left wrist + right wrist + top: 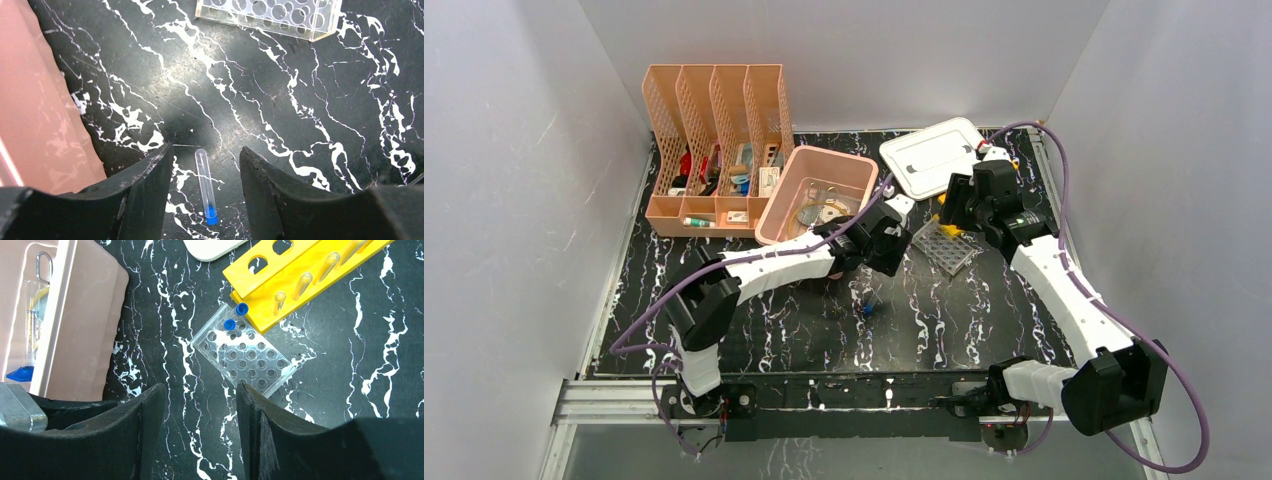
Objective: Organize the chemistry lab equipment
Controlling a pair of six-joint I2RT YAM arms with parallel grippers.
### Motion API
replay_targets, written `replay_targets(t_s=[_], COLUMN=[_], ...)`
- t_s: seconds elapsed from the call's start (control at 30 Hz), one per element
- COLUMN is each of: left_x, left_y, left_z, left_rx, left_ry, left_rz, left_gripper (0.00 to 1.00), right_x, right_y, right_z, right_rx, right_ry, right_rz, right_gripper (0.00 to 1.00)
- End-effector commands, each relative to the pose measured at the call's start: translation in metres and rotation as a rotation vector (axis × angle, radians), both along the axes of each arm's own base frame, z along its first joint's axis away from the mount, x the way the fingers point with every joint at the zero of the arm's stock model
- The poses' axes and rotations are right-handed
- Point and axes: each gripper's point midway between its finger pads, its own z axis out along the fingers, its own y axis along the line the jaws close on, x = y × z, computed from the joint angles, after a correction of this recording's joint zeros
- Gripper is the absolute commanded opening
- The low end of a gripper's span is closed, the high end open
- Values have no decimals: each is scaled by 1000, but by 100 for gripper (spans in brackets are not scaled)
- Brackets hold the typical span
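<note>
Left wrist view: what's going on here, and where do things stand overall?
The left gripper hovers open over a small blue-capped tube lying loose on the table; the tube sits between the jaws, not gripped. The right gripper, also open and empty, hangs above the clear rack, where two blue caps show at one corner, next to the yellow rack. The pink tub has some items in it.
</note>
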Motion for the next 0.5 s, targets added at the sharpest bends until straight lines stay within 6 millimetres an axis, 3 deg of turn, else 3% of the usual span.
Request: replay_targets(t_s=[0.0, 0.23, 0.47], left_x=[-3, -25, -37], left_y=[4, 11, 21], left_z=[0, -38, -59], left_rx=[112, 170, 172], left_ry=[7, 166, 216], left_rz=[-100, -92, -58], left_gripper=[50, 50, 47], right_x=[2, 2, 2], right_y=[-5, -7, -5], right_z=[20, 20, 21], right_rx=[9, 5, 12], right_ry=[-74, -74, -68], right_rz=[-1, -4, 5], right_gripper=[64, 64, 64])
